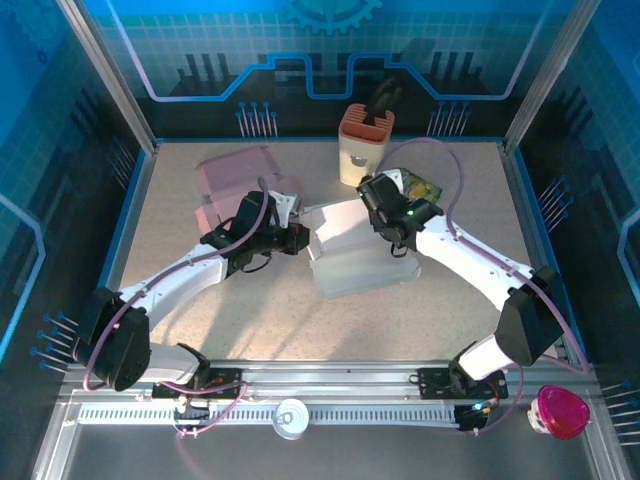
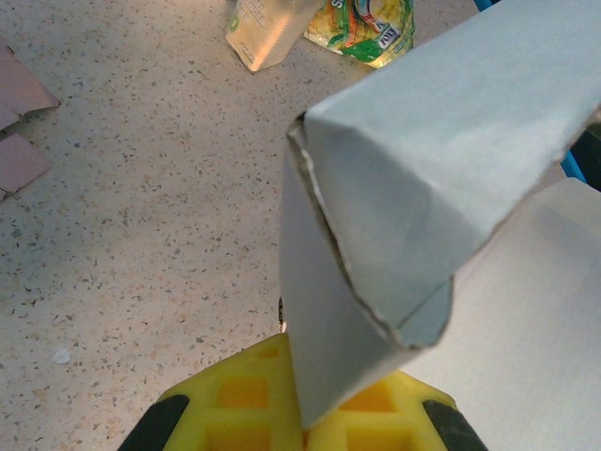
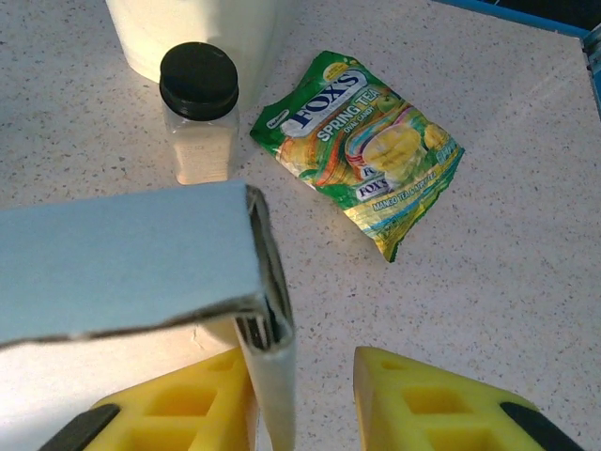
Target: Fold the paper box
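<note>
Two arms meet over the middle of the speckled, stone-look tabletop (image 1: 200, 320), where the paper box (image 1: 350, 255) lies partly formed. It is matte white card with crisp creases, raised at both its left side and its far right corner.

The left pincer (image 1: 298, 238) comes at the box from its left side. In the left wrist view its ribbed yellow fingers (image 2: 235, 395) sit close together at the bottom edge, clamped on a doubled flap of the box (image 2: 413, 188). The flap's layers meet in a pointed, slightly ragged corner.

The right pincer (image 1: 372, 198) is at the box's far right corner. In the right wrist view it (image 3: 305, 385) stands apart: the upright, thin box wall (image 3: 122, 254) rests against one yellow finger, and a bare gap separates it from the other finger (image 3: 441, 404).

Toward the far edge lie a glossy, crinkled green-and-yellow candy bag (image 3: 371, 150) and a small clear jar (image 3: 199, 113) with a round black lid. Just beside the jar is a smooth cream tub (image 3: 207, 28). Flat pink cardboard sheets (image 1: 235, 175) lie toward the far left corner.
</note>
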You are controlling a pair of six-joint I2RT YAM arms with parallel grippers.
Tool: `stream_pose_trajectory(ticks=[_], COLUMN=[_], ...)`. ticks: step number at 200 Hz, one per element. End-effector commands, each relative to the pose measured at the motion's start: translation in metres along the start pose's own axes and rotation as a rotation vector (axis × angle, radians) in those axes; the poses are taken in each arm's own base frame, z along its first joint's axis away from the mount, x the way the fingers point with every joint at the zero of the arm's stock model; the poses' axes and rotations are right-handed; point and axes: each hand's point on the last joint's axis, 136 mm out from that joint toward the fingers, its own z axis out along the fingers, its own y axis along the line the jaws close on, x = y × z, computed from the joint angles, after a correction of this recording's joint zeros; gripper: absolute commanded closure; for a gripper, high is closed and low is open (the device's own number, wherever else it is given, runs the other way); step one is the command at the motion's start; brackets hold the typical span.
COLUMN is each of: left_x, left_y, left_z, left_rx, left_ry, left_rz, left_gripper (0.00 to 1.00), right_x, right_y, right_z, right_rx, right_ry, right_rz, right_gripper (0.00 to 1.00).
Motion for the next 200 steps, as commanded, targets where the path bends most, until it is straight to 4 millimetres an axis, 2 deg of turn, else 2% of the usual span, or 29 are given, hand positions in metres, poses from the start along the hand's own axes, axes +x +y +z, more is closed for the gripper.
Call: stream_pose_trajectory(ticks=[1,27,52,77,94,135,200], left_x=[-0.014,-0.015,-0.015,-0.013,-0.012,-0.005,0.028], left_y=[-0.014,-0.014,-0.013,-0.011,-0.009,0.003,0.042], left_z=[-0.003,-0.003,-0.002,0.001,0.003,0.017,0.057], left_rx=[0.033,0.032,0.030,0.027,0.022,-0.010,-0.155], left_ry=[-0.022,-0.024,-0.022,-0.015,-0.018,-0.010,0.000], left_rz=[0.024,0.024,0.024,0.021,0.014,-0.011,-0.050], left_gripper=[1.00,1.00,1.00,1.00,1.00,1.00,1.00], right_x=[-0.005,-0.003,0.000,0.003,0.006,0.021,0.054], right_y=[-0.008,-0.003,0.001,0.002,-0.002,-0.008,0.013], right_z=[-0.003,0.002,0.007,0.008,0.008,0.002,0.011], right_rx=[-0.002,-0.015,-0.026,-0.029,0.002,0.127,0.124], right_ry=[-0.020,-0.012,-0.007,-0.011,-0.021,-0.059,-0.065], right_rz=[0.022,0.022,0.032,0.050,0.065,0.116,0.129], right_gripper=[0.70,0.71,0.77,0.88,1.00,1.00,1.00])
